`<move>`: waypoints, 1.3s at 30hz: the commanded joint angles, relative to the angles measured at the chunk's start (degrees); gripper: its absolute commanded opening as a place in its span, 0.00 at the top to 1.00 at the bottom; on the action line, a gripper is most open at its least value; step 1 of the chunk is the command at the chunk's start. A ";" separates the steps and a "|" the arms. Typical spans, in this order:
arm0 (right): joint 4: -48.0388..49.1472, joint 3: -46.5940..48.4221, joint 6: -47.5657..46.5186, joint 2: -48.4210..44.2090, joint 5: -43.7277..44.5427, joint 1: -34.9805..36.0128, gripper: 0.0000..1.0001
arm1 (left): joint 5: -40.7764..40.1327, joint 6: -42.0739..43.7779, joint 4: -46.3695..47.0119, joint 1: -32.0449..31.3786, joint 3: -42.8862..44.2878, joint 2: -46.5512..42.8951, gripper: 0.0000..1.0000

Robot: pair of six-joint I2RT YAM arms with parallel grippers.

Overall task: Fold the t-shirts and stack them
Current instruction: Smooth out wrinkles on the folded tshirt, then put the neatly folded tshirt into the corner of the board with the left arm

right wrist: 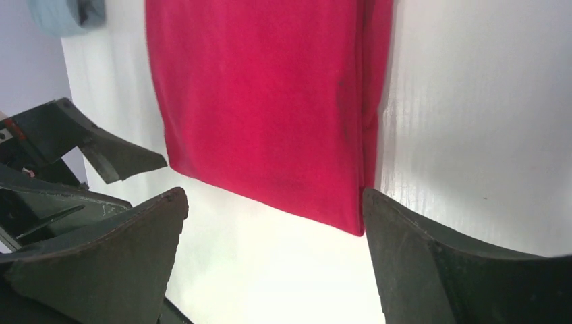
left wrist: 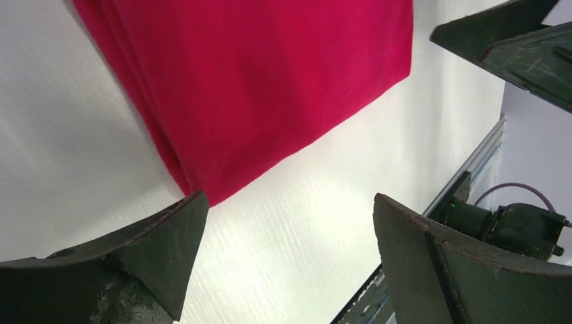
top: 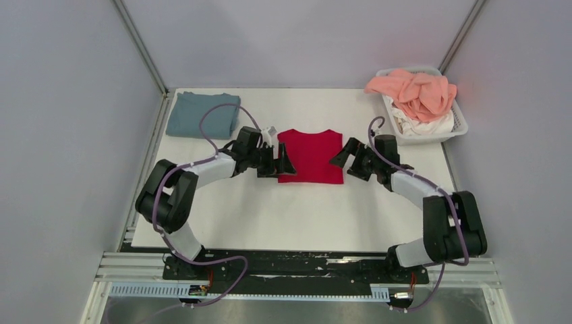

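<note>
A crimson red t-shirt [top: 310,156] lies folded into a flat rectangle at the table's middle; it also shows in the left wrist view [left wrist: 263,88] and the right wrist view [right wrist: 270,101]. A blue-grey t-shirt [top: 202,113] lies folded at the back left. Salmon pink [top: 415,91] and white [top: 425,125] shirts are heaped in the basket. My left gripper [top: 282,165] is open and empty at the red shirt's left edge [left wrist: 287,223]. My right gripper [top: 342,156] is open and empty at its right edge [right wrist: 273,223].
A white slatted basket [top: 460,126] stands at the back right corner. The white table mat [top: 283,216] ends at a metal rail along the near edge. Grey walls close in the left, back and right.
</note>
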 commanded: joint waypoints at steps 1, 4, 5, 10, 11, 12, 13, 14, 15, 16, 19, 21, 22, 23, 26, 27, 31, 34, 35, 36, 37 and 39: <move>-1.56 -0.96 -2.94 -10.70 8.86 -0.42 0.00 | -9.69 2.93 -6.26 0.37 2.20 -7.37 0.00; -1.94 -4.09 -0.98 -15.66 14.29 -0.72 0.00 | -15.27 2.73 -10.02 1.29 7.23 -3.93 0.00; -1.95 -4.99 -0.45 -17.10 15.01 -0.97 0.00 | -16.27 2.37 -10.97 1.99 10.31 -1.15 0.00; -4.66 -6.53 -0.77 -23.31 16.60 -1.45 0.00 | -14.54 2.78 -14.80 4.00 18.45 7.91 0.00; -5.01 -6.59 -0.93 -24.22 17.11 -1.47 0.00 | -14.58 3.00 -15.12 4.27 20.17 9.65 0.00; -5.51 -6.71 -1.11 -25.09 17.72 -1.52 0.00 | -14.41 3.39 -16.39 4.38 21.10 10.46 0.00; -5.79 -6.81 -1.18 -25.78 18.57 -1.50 0.00 | -14.11 3.66 -16.88 4.45 22.43 11.98 0.00; -5.97 -6.96 -1.24 -26.48 18.86 -1.48 0.00 | -12.75 3.55 -16.74 4.47 22.71 12.63 0.00; -6.03 -7.09 -1.29 -27.04 19.25 -1.48 0.00 | -11.75 3.30 -15.63 4.48 22.82 13.67 0.01; -6.14 -7.19 -1.30 -27.51 19.52 -1.55 0.00 | -9.88 2.74 -14.92 4.39 22.86 14.83 0.01; -6.33 -7.36 -1.73 -28.71 20.16 -1.50 0.00 | -8.12 0.66 -13.57 4.25 23.76 17.64 0.05; -6.52 -7.48 -1.93 -29.18 20.80 -1.48 0.00 | -5.85 -0.55 -12.52 3.99 24.45 19.48 0.07; -6.45 -7.63 -1.89 -29.36 21.23 -1.55 0.00 | -5.13 -1.03 -11.78 3.57 24.28 20.46 0.08; -6.52 -7.64 -1.95 -29.51 21.51 -1.51 0.00 | -4.42 -1.71 -10.65 3.19 24.34 20.87 0.12; -6.53 -7.73 -2.11 -29.81 21.81 -1.52 0.00 | -5.69 -1.91 -11.53 0.86 26.37 23.01 0.22; -6.57 -7.82 -2.22 -29.85 21.87 -1.59 0.00 | -6.98 -1.84 -12.48 0.39 26.92 23.38 0.29; -6.61 -7.96 -2.49 -29.96 22.23 -1.60 0.00 | -12.09 -2.09 -15.34 -1.98 29.90 25.39 0.61; -6.82 -7.93 -2.88 -30.48 22.18 -1.65 0.00 | -16.18 -1.59 -21.32 -2.66 33.93 26.61 0.96; -6.95 -7.96 -3.31 -30.78 22.20 -1.74 0.00 | -17.57 -0.44 -22.55 -2.65 34.88 26.71 0.99; -7.01 -8.06 -3.35 -31.15 22.69 -1.81 0.00 | -18.42 0.34 -24.36 -2.69 36.14 26.59 1.00; -7.00 -8.27 -3.41 -31.58 23.29 -1.90 0.00 | -20.82 1.80 -24.91 -2.70 36.42 26.22 1.00; -6.97 -8.62 -3.63 -32.72 24.02 -1.87 0.00 | -25.53 5.23 -25.73 -2.72 36.69 24.02 1.00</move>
